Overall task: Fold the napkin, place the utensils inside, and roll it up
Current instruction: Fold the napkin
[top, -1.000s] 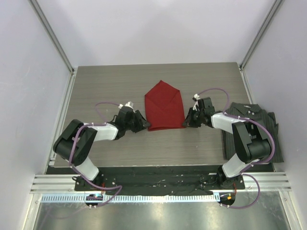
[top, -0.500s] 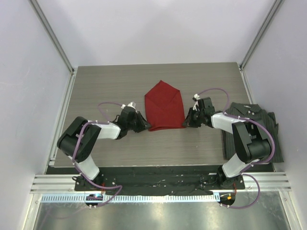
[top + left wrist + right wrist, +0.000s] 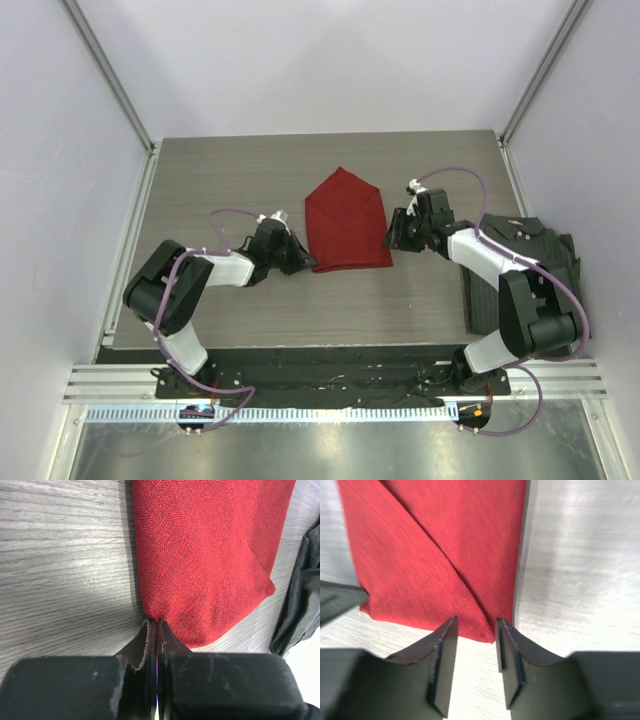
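Slippage worries me: my left gripper is pinched shut at the near-left corner of the napkin, while my right gripper is partly open and lifted clear of its near-right corner. A one-sided hold could skew the roll.

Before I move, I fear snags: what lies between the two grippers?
Only the folded napkin lies between the left gripper and the right gripper, seen in the top view.
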Controlling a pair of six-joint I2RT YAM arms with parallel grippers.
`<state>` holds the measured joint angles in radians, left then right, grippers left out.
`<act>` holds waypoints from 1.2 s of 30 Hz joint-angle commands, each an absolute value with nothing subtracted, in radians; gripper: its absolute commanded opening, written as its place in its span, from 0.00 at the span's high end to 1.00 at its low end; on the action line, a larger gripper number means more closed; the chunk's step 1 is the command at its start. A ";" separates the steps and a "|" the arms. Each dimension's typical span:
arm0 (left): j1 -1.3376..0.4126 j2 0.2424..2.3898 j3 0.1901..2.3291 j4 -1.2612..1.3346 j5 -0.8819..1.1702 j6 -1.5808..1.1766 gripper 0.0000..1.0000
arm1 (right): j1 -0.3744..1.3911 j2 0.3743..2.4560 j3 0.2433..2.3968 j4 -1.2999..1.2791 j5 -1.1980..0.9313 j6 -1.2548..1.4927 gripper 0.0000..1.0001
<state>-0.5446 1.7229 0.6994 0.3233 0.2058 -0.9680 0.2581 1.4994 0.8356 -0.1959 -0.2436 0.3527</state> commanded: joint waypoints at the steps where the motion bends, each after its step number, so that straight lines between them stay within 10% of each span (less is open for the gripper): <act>1: -0.551 1.698 0.712 0.232 0.181 -0.905 1.00 | 0.261 1.437 0.900 -0.250 -0.178 0.302 0.54; 20: -0.433 1.542 0.695 0.143 0.386 -0.913 1.00 | 0.929 1.466 0.772 0.225 0.288 -0.132 0.27; 36: -0.362 1.482 0.664 0.089 0.434 -0.905 1.00 | 1.163 1.773 0.810 0.508 0.621 -0.357 0.21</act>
